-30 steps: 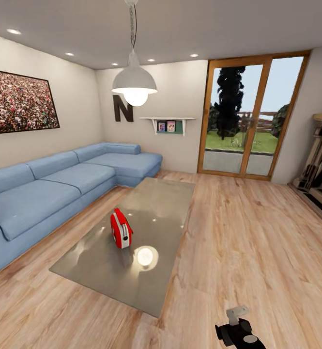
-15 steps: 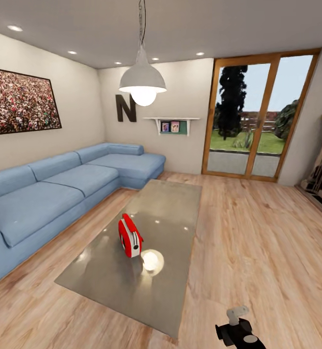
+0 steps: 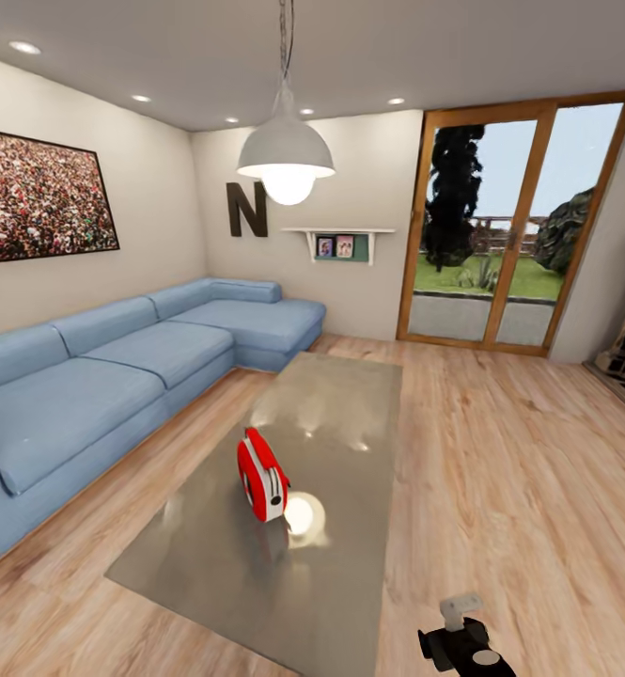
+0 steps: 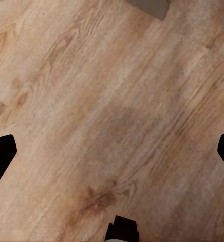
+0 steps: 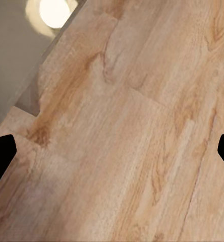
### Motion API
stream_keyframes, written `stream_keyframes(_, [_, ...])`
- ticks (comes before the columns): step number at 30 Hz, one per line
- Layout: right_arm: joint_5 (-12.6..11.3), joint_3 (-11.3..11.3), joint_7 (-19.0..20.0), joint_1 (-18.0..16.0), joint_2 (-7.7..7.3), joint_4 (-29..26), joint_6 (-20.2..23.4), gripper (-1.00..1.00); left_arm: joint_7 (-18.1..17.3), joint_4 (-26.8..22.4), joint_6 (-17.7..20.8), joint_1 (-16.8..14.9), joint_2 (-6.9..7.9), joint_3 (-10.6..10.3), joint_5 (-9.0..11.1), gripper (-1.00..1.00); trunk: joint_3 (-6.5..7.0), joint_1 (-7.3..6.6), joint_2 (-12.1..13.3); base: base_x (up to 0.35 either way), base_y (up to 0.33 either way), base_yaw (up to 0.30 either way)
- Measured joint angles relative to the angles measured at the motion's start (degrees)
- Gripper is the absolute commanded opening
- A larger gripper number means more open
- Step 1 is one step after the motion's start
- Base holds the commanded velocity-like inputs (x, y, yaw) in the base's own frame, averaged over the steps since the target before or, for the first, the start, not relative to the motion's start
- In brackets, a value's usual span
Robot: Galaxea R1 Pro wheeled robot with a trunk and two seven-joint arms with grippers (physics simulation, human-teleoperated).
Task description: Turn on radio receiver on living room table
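The red radio receiver (image 3: 262, 475) with its white edge band stands upright on the long glossy table (image 3: 350, 395), near the table's middle, edge-on to me. Both arms hang low over the wood floor, well short of the radio. In the left wrist view my left gripper (image 4: 112, 156) is open, its dark fingertips (image 4: 1, 156) far apart over bare planks, with a table corner (image 4: 150, 6) ahead. My right gripper (image 5: 112, 156) is open too, beside the table's edge (image 5: 16, 60).
A blue corner sofa (image 3: 115, 367) runs along the table's left side. The white pendant lamp (image 3: 286, 155) hangs over the table. Wood-framed glass doors (image 3: 519, 226) are at the back right. A dark part of my right arm (image 3: 462, 644) shows low in the head view.
The whole head view has shifted: the camera has come closer to the table, and the radio and table now look larger and further right. Nothing on the table has moved.
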Motion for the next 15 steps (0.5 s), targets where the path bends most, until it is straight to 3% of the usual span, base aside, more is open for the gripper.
stream_keyframes(15, [0.0, 0.1, 0.0, 0.0, 0.00, 0.0, 0.0, 1.00, 0.0, 0.0, 0.0, 0.0, 0.00, 0.0, -0.1, 1.00, 0.00, 0.00, 0.0, 0.223, 0.232, 0.000])
